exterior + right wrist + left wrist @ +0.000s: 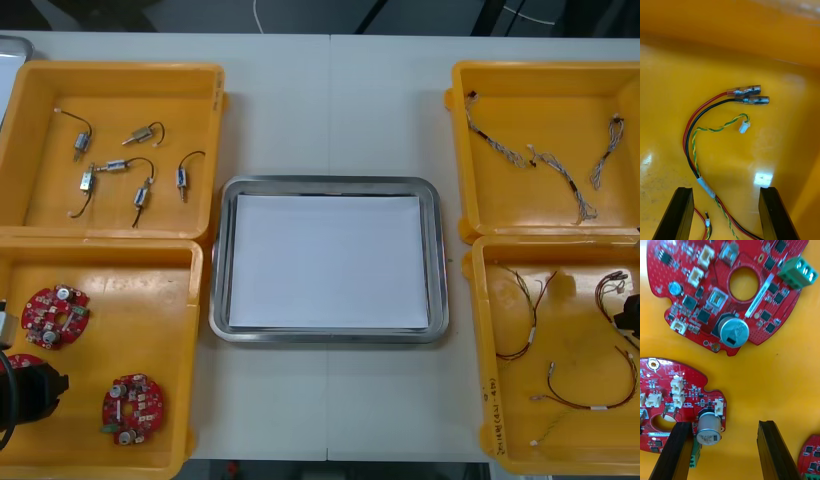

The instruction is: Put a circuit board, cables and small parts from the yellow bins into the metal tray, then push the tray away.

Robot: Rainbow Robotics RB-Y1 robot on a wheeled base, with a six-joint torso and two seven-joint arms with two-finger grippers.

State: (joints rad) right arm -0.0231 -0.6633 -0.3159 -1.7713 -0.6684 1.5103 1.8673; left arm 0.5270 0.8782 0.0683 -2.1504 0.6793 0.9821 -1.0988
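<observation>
My left gripper (723, 423) is open low over the near left yellow bin (170, 330), at its left edge (28, 392). One round red circuit board (673, 401) lies with its edge and silver capacitor between the fingers; a second board (730, 292) lies beyond. My right gripper (725, 189) is open just above the floor of the near right bin (490, 400), at its right edge (630, 312). A red, black and yellow-green cable (705, 186) runs between its fingers. The metal tray (225, 330), white inside, sits in the middle with nothing in it.
The far left bin (40, 90) holds several small metal parts (122, 165). Twisted cables (560, 170) lie in the far right bin (470, 100). One more board lies in the near left bin, and more cables (590, 400) in the near right one.
</observation>
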